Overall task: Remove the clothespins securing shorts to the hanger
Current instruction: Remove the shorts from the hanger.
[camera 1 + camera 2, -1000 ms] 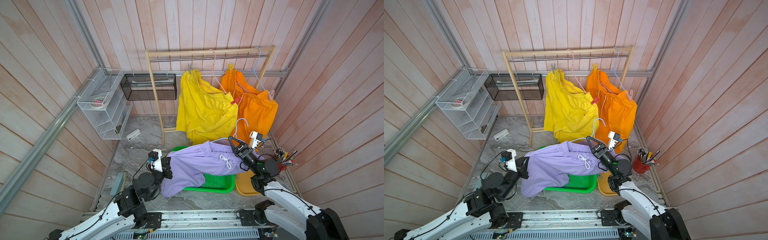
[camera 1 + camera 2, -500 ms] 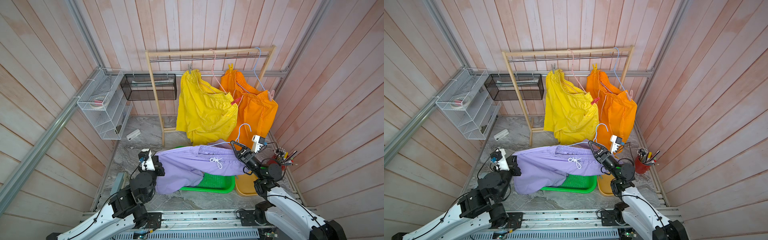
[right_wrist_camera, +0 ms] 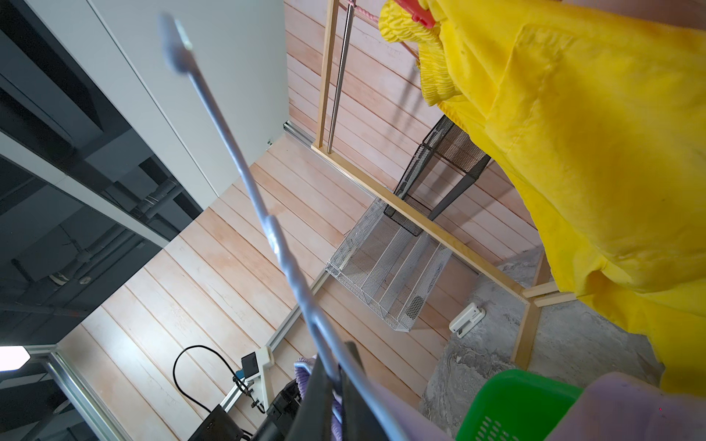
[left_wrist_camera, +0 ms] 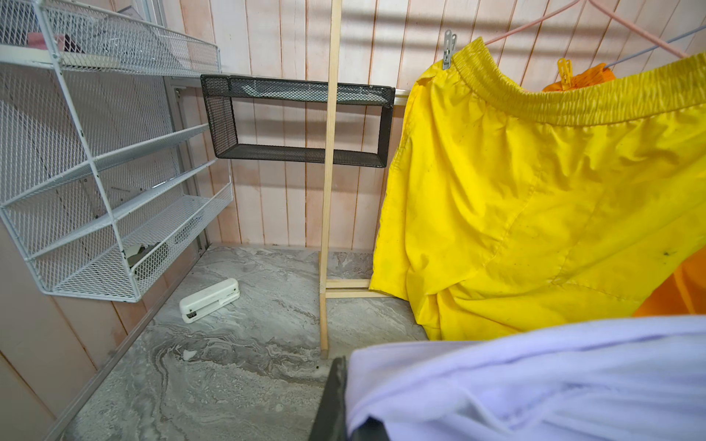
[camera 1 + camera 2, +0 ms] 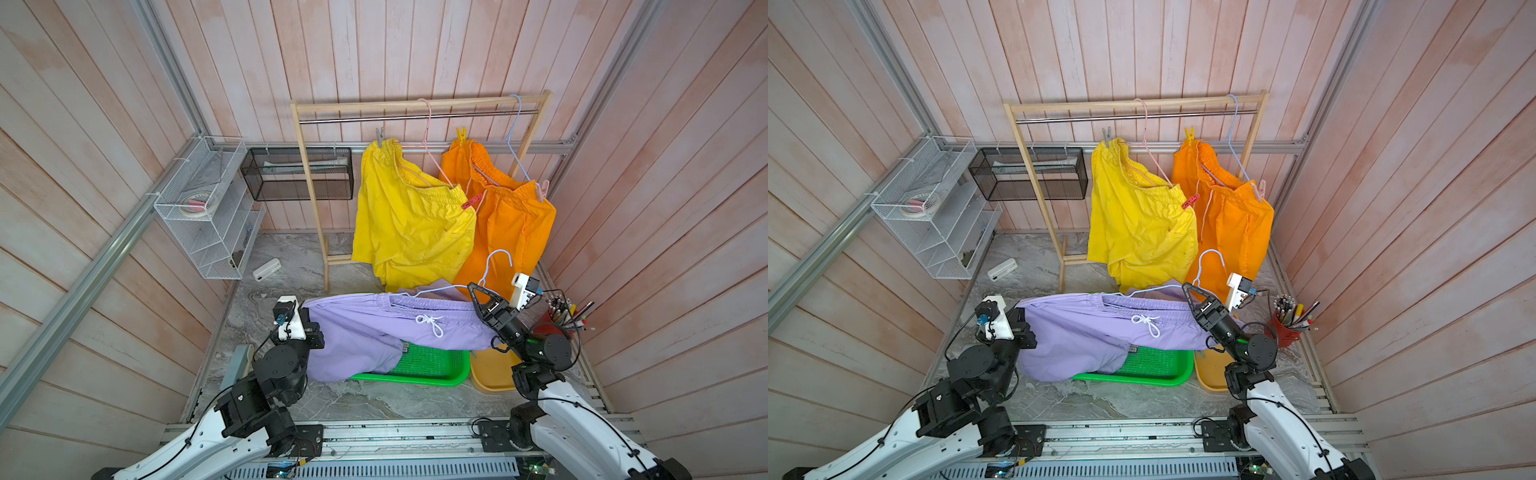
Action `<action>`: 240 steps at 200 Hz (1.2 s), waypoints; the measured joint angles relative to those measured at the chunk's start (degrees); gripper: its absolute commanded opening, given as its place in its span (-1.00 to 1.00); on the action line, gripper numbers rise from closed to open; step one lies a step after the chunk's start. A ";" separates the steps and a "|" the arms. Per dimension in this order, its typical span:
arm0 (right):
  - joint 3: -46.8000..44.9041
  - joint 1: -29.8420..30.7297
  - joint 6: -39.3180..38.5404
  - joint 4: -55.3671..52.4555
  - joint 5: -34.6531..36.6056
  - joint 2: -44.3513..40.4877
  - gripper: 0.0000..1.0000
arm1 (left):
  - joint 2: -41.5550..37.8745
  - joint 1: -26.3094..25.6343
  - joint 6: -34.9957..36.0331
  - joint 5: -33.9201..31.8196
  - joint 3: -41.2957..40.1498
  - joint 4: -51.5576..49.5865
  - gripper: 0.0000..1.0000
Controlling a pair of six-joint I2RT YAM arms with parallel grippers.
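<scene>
Lilac shorts point(image 5: 374, 328) point(image 5: 1092, 328) hang stretched between both grippers above the green tray. My left gripper point(image 5: 309, 311) point(image 4: 349, 385) is shut on their left end, its fingers mostly hidden under the fabric. My right gripper point(image 5: 473, 291) point(image 3: 338, 378) is shut on the neck of the blue wire hanger point(image 5: 496, 259) point(image 3: 267, 225). No clothespin shows on the lilac pair. On the rack, yellow shorts point(image 5: 411, 224) carry a grey clothespin point(image 5: 379, 135) point(image 4: 449, 49) and a red one point(image 5: 471, 202). Orange shorts point(image 5: 511, 224) carry a yellow clothespin point(image 5: 460, 134) and a pale pink one point(image 5: 542, 189).
A green tray point(image 5: 436, 376) and a yellow tray point(image 5: 490, 374) lie below the lilac shorts. A red cup of pens point(image 5: 557, 328) stands at the right. A white wire shelf point(image 5: 208, 216), a black mesh basket point(image 5: 299, 174) and a white stapler point(image 5: 267, 269) are at the left.
My left gripper has pulled its end of the lilac shorts to the left, drawing them out flatter and wider. The right gripper has shifted slightly to the right with the hanger.
</scene>
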 measured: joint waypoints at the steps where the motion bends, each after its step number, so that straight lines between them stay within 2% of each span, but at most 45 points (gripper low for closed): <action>1: 0.00 0.00 -0.02 -0.11 0.00 -0.09 -1.00 | 0.02 0.00 0.02 -0.02 0.00 -0.04 -1.00; 71: 0.11 -0.33 -0.28 -2.89 -0.07 -2.58 -1.00 | -1.70 0.11 -0.94 -0.87 -2.32 -0.61 -1.00; 133: 4.59 -0.63 -0.17 -3.34 -0.31 0.15 -1.00 | 8.61 0.83 -2.60 -0.74 -2.58 3.26 -1.00; 189: 13.03 7.89 -3.67 -2.86 0.81 7.72 -1.00 | 12.31 1.86 -2.71 2.32 -2.75 13.16 -1.00; 240: 14.51 9.42 -4.94 0.04 2.99 11.65 -1.00 | 19.63 2.34 -5.57 8.79 -2.93 20.15 -1.00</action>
